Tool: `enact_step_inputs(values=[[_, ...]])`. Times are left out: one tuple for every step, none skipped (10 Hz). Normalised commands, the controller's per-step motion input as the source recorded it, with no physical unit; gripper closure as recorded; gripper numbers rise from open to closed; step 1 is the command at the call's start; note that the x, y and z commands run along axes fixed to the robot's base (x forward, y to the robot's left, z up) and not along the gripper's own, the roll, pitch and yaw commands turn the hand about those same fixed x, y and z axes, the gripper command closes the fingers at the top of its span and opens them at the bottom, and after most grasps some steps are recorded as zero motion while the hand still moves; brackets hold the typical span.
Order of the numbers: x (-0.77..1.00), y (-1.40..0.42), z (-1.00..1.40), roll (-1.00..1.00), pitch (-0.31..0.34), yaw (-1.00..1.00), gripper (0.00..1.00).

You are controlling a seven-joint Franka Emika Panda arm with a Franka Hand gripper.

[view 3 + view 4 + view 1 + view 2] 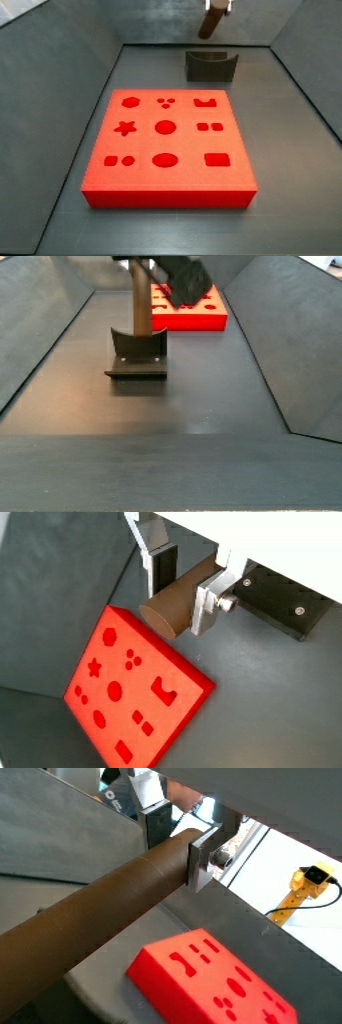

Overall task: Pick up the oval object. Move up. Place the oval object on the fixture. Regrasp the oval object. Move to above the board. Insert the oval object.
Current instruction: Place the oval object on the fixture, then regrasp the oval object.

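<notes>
My gripper (185,587) is shut on the oval object (167,607), a brown rod with a rounded end. The silver fingers (201,863) clamp it from both sides near one end, and the long rod (94,908) sticks out past them. In a side view the oval object (139,301) hangs upright just over the fixture (136,354), its lower end close to the notch. From the opposite side view, the oval object (214,22) shows above the dark fixture (210,65). The red board (167,140) with shaped holes lies flat on the floor, apart from the fixture.
Grey sloping walls (80,90) enclose the floor on both sides. The board (134,687) lies near the fixture's bracket (287,602) in a wrist view. A yellow object (307,883) stands outside the enclosure.
</notes>
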Motion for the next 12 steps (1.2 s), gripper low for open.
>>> enact_step_inputs(values=[[0.10,0.11,-1.00,-0.18,-0.094,-0.07,1.00],[0.11,0.10,-1.00,-0.13,-0.098,-0.04,1.00],[0.11,0.09,-1.00,-0.10,-0.105,-0.01,1.00],[0.10,0.08,-0.91,-0.09,-0.094,0.01,1.00],[0.09,0.06,-0.78,-0.08,-0.084,0.02,1.00],[0.08,0.04,-0.55,-0.08,-0.063,0.03,1.00],[0.07,0.02,-0.33,-0.08,-0.051,0.03,1.00],[0.06,0.04,-0.19,-0.05,-0.044,0.03,1.00],[0.00,0.00,0.00,0.00,0.000,0.00,0.00],[0.00,0.00,1.00,0.11,-0.028,0.01,0.00],[-0.01,0.00,1.00,0.11,-0.024,0.02,0.00],[-0.02,0.00,1.00,0.11,-0.013,0.03,0.00]])
